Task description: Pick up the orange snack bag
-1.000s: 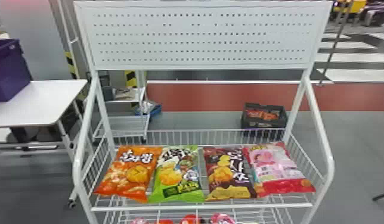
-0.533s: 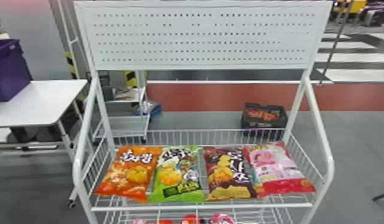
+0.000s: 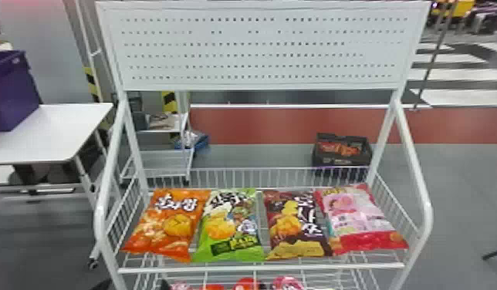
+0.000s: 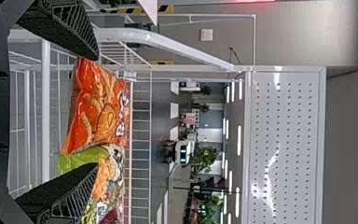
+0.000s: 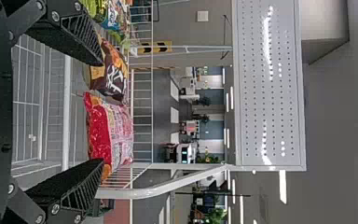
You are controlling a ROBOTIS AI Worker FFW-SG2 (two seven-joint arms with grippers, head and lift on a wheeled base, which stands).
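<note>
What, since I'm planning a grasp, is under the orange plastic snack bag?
The orange bag lies on a white metal wire shelf, whose bars show past its near edge; the part directly beneath is covered and cannot be seen.

Bright indoors, lit from overhead by strip lights (image 4: 239, 140). Streaked with white glare across the perforated panel (image 5: 267, 116) above the rack's back edge (image 3: 259, 169).

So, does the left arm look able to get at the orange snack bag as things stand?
Probably yes: the left gripper is open, facing the orange snack bag, and nothing lies on top of it, though the green snack bag crowds one side.
</note>
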